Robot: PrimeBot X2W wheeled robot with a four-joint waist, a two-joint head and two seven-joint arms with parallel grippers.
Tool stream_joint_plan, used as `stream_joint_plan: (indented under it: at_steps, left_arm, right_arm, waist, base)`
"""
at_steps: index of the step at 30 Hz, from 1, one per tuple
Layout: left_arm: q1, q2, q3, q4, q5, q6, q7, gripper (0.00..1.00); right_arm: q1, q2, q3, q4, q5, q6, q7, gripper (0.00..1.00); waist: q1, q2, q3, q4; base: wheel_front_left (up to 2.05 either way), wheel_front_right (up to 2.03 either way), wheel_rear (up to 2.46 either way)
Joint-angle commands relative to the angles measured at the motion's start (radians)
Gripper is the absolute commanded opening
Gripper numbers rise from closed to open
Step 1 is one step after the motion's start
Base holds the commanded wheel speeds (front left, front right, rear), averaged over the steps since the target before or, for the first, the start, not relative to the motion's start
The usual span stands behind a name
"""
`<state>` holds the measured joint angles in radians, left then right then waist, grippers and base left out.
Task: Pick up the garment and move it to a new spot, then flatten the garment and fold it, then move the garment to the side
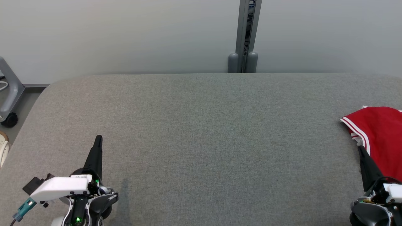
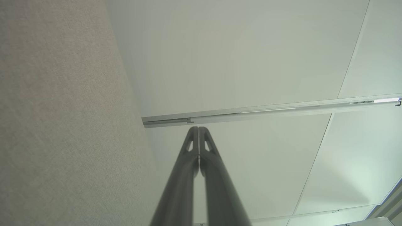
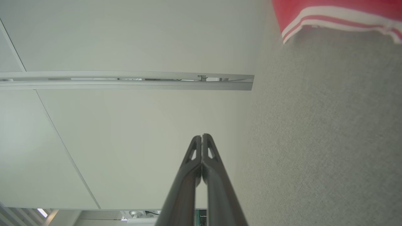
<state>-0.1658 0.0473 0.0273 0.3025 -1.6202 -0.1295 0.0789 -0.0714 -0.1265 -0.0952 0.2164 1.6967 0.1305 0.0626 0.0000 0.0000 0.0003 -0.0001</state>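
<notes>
At 3 o'clock on the grey fabric counter [image 1: 201, 141], a red white-striped cloth garment [image 1: 381, 131] is lying bunched. Left fingers [image 1: 95, 155], at 7 o'clock, and right fingers [image 1: 367, 168], at 5 o'clock, are pressing fully together, gripping nothing.

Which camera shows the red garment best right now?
Head view: the red garment lies at the right edge of the table, partly cut off. Right wrist view catches its striped hem; left wrist view faces the wall.

One red garment [image 1: 381, 131]; one grey table [image 1: 201, 141]; two grippers: left gripper [image 1: 99, 138], right gripper [image 1: 361, 148].
</notes>
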Motion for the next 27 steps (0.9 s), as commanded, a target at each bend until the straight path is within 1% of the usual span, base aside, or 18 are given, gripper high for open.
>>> stream_joint_plan:
  at_steps: [1, 27]
  left_arm:
    - [-0.008, 0.006, 0.004, -0.001, -0.001, -0.004, 0.002, 0.0]
    - [-0.008, 0.006, 0.004, -0.001, -0.001, -0.004, 0.002, 0.0]
  right_arm:
    - [-0.004, -0.003, -0.005, -0.001, -0.003, 0.0, 0.007, 0.0]
    - [-0.004, 0.001, -0.009, 0.0, -0.006, 0.0, 0.011, 0.0]
  waist:
    - [0.0, 0.0, 0.0, 0.0]
    - [0.0, 0.0, 0.0, 0.0]
  base:
    - [0.0, 0.0, 0.0]
    - [0.0, 0.0, 0.0]
